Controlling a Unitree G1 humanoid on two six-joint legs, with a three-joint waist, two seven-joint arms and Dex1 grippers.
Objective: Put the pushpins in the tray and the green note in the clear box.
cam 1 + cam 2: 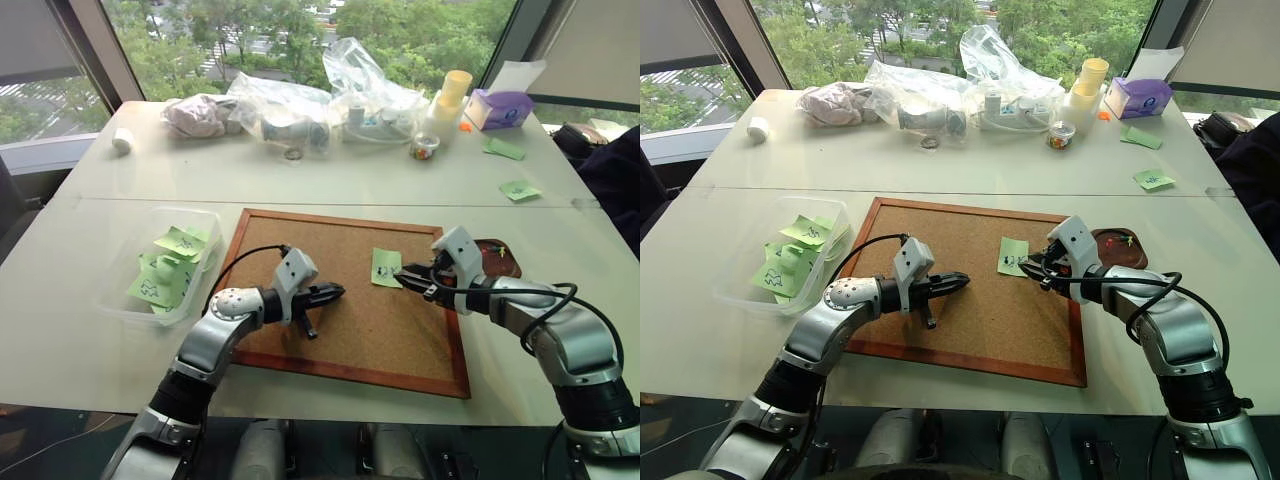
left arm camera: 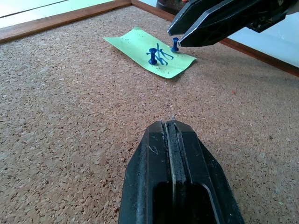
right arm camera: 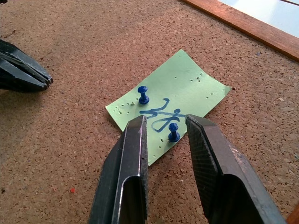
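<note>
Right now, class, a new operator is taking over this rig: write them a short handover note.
Left hand: shut, empty, over the cork board.
Right hand: open, fingers either side of one blue pushpin.
Green note: pinned to the board by two blue pushpins; second pin.
Tray: right of the board, pins already inside.
Clear box: left, holds notes.
Left: pull both pins, tray them, box the note.

Note (image 1: 386,267) on the corkboard (image 1: 300,330), tray (image 1: 503,262) right, box (image 1: 120,300) left.
</note>
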